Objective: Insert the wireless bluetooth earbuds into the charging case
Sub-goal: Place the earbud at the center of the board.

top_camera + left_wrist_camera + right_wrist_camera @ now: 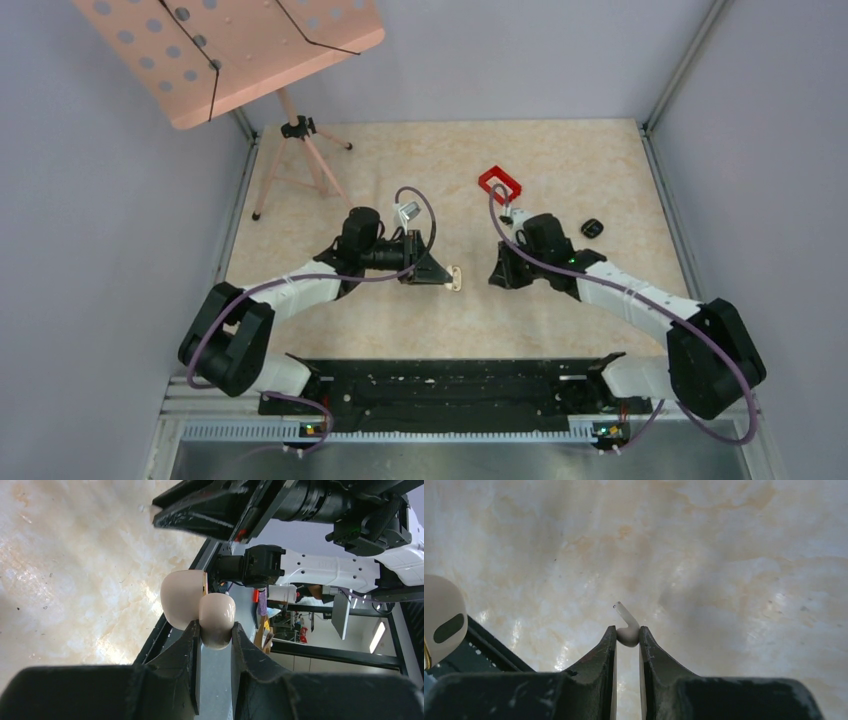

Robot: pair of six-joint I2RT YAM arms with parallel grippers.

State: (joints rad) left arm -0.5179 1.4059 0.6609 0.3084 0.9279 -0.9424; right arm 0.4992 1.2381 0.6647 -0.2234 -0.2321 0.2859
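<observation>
The right hand (627,640) is pinched shut on a pale cream earbud (629,630) over the tabletop (724,555), near the left hand (215,630), which is clamped on the open cream charging case (182,600); held only at the fingertips, the earbud could twist or slip during insertion.

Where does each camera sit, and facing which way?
Top external: overhead, behind, facing down; left arm, right arm show.
Left wrist: behind the left hand, facing sideways; it grips the cream case.
Right wrist: behind the right hand, facing the table; it pinches an earbud.
Shared: both wrist views show the cream case.
</observation>
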